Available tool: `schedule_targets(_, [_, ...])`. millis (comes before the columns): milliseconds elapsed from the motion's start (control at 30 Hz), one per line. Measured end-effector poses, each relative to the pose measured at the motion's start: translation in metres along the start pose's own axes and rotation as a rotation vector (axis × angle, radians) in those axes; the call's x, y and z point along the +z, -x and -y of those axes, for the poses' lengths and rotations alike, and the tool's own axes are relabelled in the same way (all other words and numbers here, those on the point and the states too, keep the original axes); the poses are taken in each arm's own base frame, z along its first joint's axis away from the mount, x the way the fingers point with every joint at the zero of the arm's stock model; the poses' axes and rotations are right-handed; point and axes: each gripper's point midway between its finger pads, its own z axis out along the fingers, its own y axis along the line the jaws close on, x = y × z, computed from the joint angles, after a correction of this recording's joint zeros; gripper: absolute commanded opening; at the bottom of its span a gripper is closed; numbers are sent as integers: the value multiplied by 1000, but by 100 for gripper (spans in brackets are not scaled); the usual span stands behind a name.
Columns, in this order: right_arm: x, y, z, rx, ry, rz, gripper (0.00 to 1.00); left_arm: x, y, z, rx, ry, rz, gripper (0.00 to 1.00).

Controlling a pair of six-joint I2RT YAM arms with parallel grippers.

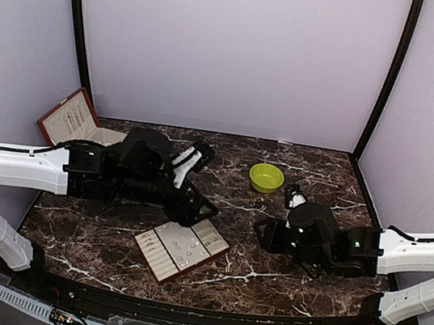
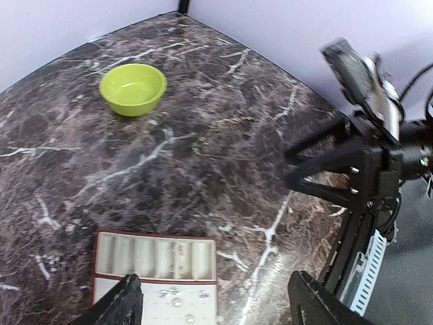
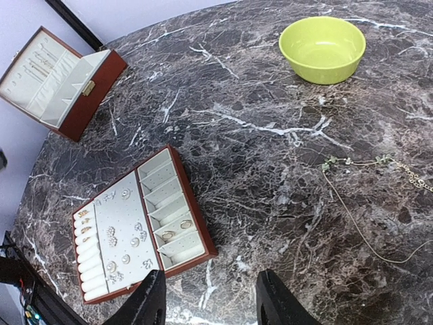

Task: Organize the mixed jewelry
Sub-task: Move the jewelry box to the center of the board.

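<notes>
Marble top (image 3: 237,88) has a thin chain (image 3: 330,163) lying loose; left gripper (image 2: 215,284) spread wide, right gripper (image 3: 211,288) narrower, both empty.

On the bench (image 1: 98,247), tray (image 1: 180,249) front centre with studs (image 3: 125,237) and rings (image 3: 177,229) in it, chain (image 3: 329,163) to its right, bowl (image 1: 266,177) behind chain, box (image 1: 68,117) back left.

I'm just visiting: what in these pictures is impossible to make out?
Top view: the pieces in the tray are only pale specks, too small to tell apart.
Left wrist view: the bottom edge cuts off the tray's near part.
Right wrist view: the thin chain runs off the right edge, its end unseen.
Top view: the left arm covers part of the open box.
</notes>
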Motion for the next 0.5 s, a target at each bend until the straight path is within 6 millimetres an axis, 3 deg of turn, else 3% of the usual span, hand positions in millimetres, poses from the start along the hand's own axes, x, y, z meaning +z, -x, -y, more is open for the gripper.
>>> schedule_targets(167, [-8,5,5,-1,-24,1,54,-20,21,-89,-81,161,6,82])
schedule_targets(367, [-9,7,13,16,-34,-2,68,-37,19,-210,-200,357,-37,84])
schedule_targets(500, [-6,11,34,68,-44,6,75,-49,14,-286,-300,462,-43,85])
